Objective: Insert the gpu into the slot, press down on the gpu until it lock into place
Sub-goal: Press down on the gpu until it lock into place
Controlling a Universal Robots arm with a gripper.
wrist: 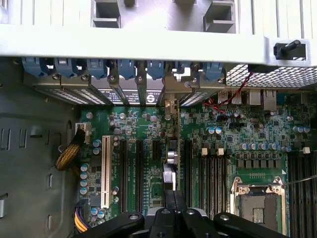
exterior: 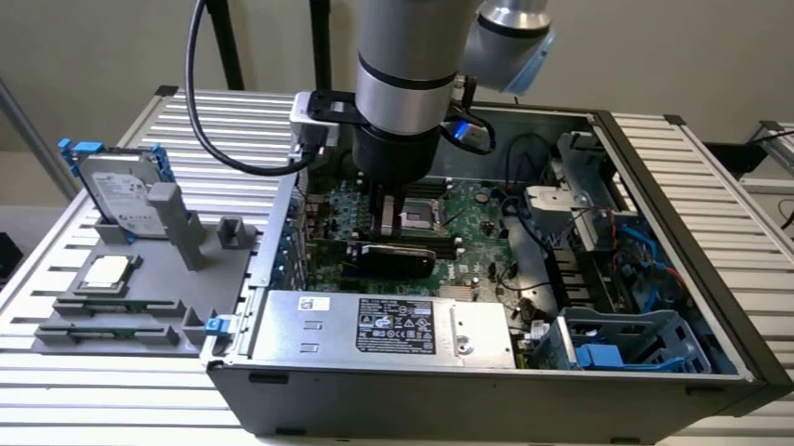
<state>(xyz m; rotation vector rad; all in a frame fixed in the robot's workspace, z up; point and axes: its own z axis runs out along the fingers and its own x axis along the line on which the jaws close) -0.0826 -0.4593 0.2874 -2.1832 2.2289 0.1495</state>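
Thin black gpu (exterior: pixel 394 257) upright on the motherboard (exterior: pixel 482 221)

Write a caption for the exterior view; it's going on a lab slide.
The gripper hangs directly above the black gpu on the green motherboard inside the open computer case.

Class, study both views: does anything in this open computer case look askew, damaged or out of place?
Nothing stands out. The thin black expansion card stands on edge over the green motherboard, under the claw, parallel to its slots. No damage shows.
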